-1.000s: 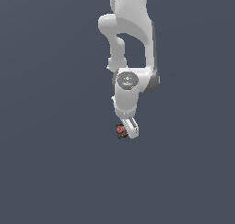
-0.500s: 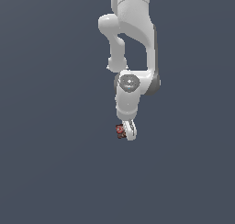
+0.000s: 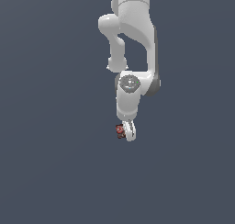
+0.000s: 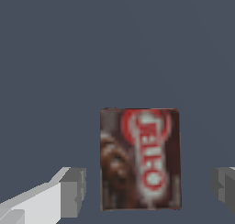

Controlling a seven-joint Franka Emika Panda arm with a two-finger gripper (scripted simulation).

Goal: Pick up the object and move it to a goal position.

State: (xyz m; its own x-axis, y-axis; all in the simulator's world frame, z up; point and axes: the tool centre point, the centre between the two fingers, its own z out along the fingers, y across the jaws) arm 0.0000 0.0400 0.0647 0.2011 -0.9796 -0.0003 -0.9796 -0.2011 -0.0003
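Lowered since one second earlier: arm, wrist and tool stood nearer the ground in the exterior view, the packet unmoved.

Item 1. White two-fingered parallel gripper (image 4: 146,191). Fingers spread wide, nothing between the grey pads (image 4: 73,192) touching anything; one pad either side of the packet, a clear gap on each side in the wrist view. In the exterior view the gripper (image 3: 128,132) hung at the end of the white jointed arm (image 3: 132,58), nearly vertical.

Item 2. Small flat boxy packet, dark brown with a red oval label and pale lettering (image 4: 140,159). Lay flat on the plain slate-grey ground (image 4: 55,58), between the fingers, narrower than their span. Seen as a red-brown speck (image 3: 120,131) just beside the fingertip in the exterior view.

Handling note, as judgement: descent phase of the pick. Packet sat closer to one pad than the other; centring first would likely prevent it sliding on closure. Descend until pads bracket the edges, then close.
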